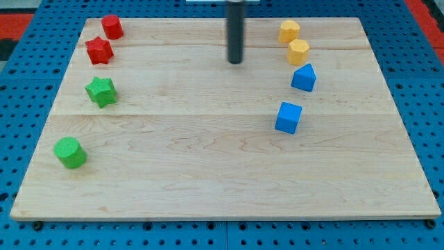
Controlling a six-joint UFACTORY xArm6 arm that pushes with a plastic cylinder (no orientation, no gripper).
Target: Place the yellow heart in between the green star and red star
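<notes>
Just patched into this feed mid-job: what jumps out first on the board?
The dark rod hanging near the view's top centre, my tip on bare wood, far from every block. At the view's left, reds and greens run in a column: red cylinder, red star, green star, green cylinder. At the right, two yellow blocks sit above two blue ones.
</notes>
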